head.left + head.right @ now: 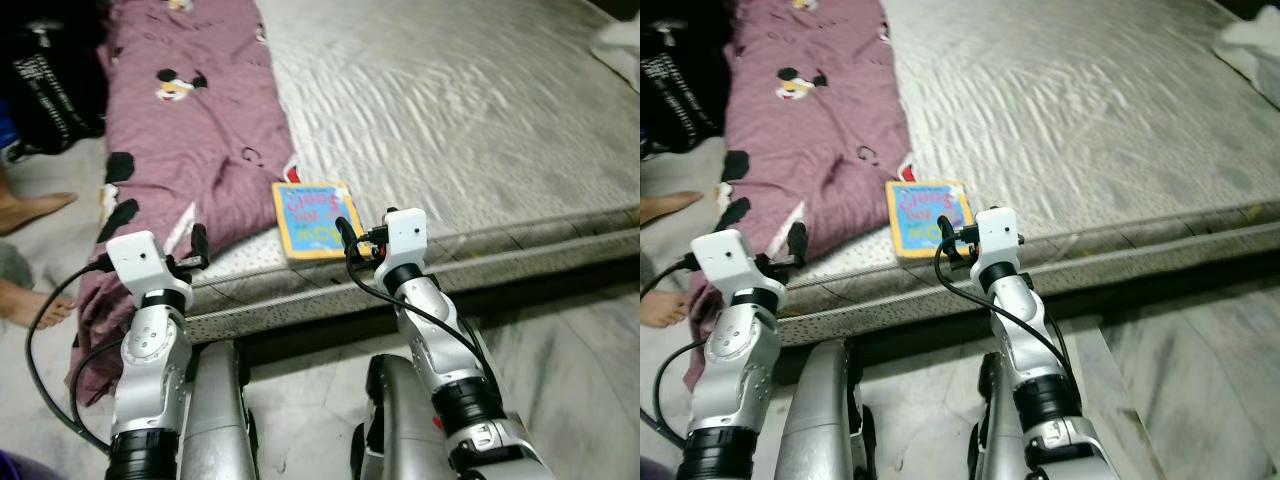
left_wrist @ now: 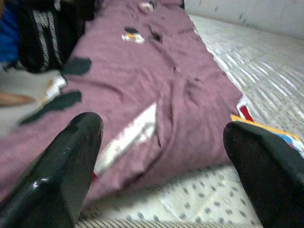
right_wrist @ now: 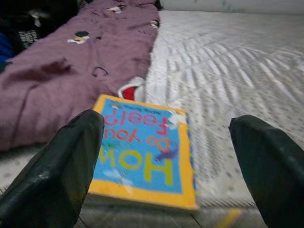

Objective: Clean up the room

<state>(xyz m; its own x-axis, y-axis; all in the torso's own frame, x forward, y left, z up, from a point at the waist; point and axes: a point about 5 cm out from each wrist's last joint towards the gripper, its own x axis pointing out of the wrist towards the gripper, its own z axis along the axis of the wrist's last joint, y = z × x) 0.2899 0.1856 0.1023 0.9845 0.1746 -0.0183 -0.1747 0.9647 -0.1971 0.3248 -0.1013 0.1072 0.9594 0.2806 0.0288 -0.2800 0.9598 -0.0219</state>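
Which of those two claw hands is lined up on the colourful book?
The right gripper. Its open black fingers frame the yellow-bordered book near the mattress edge, while the left gripper, also open, faces the maroon blanket instead.

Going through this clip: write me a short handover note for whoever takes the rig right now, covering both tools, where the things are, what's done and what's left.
Left tool: open, empty, raised at the mattress edge over the blanket.
Right tool: open, empty, pointed at the book, not touching it.
Book: flat, cover up, near the mattress's front edge, beside the blanket.
Blanket: spread along the mattress's left side, one end hanging to the floor.
A person's feet are on the floor to the left; a black bag is beyond them.
Done: nothing picked up, going by how things lie.
Left: probably grasp the book, then deal with the blanket.
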